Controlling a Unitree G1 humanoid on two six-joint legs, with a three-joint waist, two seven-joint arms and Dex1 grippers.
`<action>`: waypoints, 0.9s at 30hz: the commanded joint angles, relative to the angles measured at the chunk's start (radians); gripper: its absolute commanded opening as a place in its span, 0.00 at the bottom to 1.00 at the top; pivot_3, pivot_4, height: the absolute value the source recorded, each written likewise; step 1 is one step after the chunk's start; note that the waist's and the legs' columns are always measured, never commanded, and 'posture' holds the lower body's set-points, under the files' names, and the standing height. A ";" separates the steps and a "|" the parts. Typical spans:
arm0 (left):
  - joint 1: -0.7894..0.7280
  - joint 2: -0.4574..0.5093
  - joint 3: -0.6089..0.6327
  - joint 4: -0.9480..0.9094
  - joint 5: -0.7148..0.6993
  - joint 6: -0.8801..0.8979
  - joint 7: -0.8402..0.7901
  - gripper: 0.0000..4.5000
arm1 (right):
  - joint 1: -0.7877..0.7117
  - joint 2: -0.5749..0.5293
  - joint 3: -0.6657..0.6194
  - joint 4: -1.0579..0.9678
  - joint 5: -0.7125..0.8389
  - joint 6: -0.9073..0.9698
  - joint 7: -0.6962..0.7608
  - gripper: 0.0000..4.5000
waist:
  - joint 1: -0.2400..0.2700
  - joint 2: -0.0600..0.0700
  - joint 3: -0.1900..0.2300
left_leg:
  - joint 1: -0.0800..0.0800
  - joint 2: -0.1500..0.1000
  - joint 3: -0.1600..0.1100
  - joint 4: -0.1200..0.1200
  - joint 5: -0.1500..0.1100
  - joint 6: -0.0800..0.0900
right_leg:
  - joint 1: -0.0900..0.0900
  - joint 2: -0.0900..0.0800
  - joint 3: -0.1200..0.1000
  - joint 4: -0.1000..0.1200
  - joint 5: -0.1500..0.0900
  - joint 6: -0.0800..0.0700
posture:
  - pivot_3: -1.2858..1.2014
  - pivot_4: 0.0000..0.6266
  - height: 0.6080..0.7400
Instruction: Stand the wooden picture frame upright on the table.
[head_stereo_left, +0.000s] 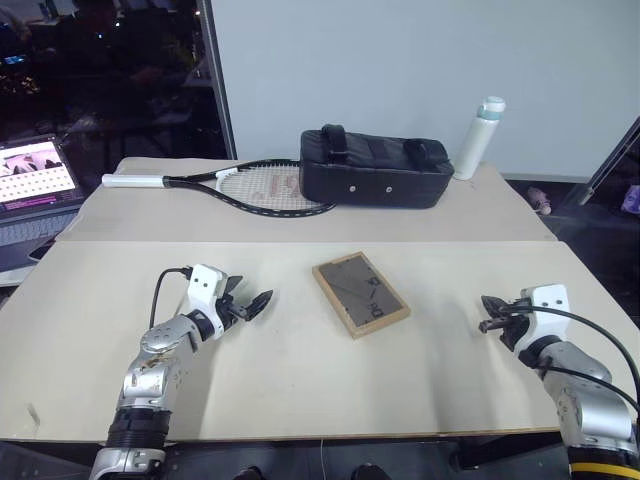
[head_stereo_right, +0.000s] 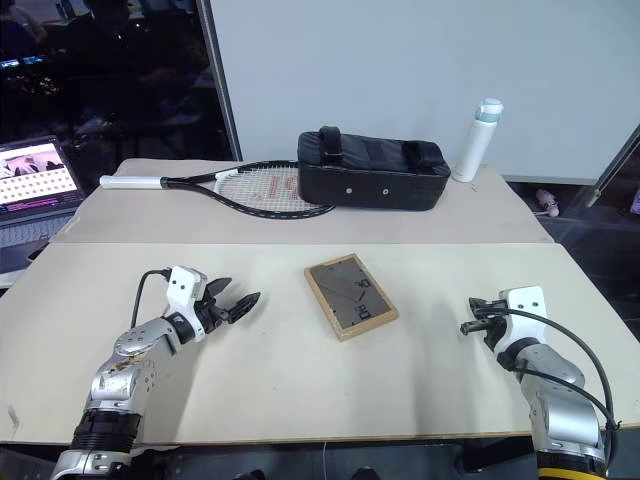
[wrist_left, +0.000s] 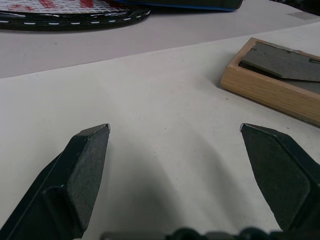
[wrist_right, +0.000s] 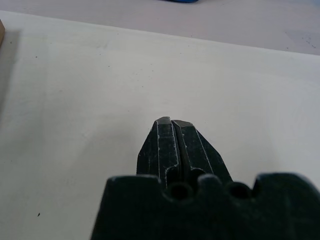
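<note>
The wooden picture frame (head_stereo_left: 360, 293) lies flat on the beige table (head_stereo_left: 300, 380), dark back board facing up, near the middle. Its light-wood edge also appears in the left wrist view (wrist_left: 272, 90). To the frame's left hovers my left gripper (head_stereo_left: 262, 299), open, fingers pointing toward it with a gap of bare table between. Its two fingertips (wrist_left: 90, 145) stand wide apart with nothing between them. Over on the right side my right gripper (head_stereo_left: 487, 314) is shut and empty, well clear of the frame; its pressed-together fingers (wrist_right: 171, 145) point over bare tabletop.
A second beige table behind carries a tennis racket (head_stereo_left: 250, 186), a long black bag (head_stereo_left: 375, 168) and a white bottle (head_stereo_left: 480, 138). An open laptop (head_stereo_left: 35, 185) sits far left. The seam between the tables runs just beyond the frame.
</note>
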 joint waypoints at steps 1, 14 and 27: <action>-0.006 0.048 0.011 -0.098 -0.097 0.142 -0.071 1.00 | -0.006 -0.065 -0.005 -0.043 0.030 -0.008 0.091 0.01 | 0.000 0.000 0.000 | 0.000 0.000 0.000 0.000 0.000 0.000 | 0.000 0.000 0.000 0.000 0.000 0.000 | 0.52 0.24 0.89; -0.215 -0.031 -0.171 -0.155 -0.033 0.630 0.130 0.02 | -0.525 -0.085 0.314 0.577 -0.165 -0.177 0.312 0.00 | -0.025 0.001 0.003 | -0.003 -0.002 -0.009 0.003 0.000 0.000 | 0.002 0.000 -0.005 -0.001 0.001 0.001 | 0.52 0.24 0.89; -0.253 -0.094 -0.342 -0.098 0.017 0.673 0.057 0.02 | -0.574 0.046 0.442 0.645 -0.181 -0.237 0.629 0.00 | -0.024 0.002 0.003 | -0.006 -0.003 -0.021 0.003 0.001 -0.001 | 0.009 0.000 -0.018 -0.001 0.003 -0.007 | 0.52 0.24 0.89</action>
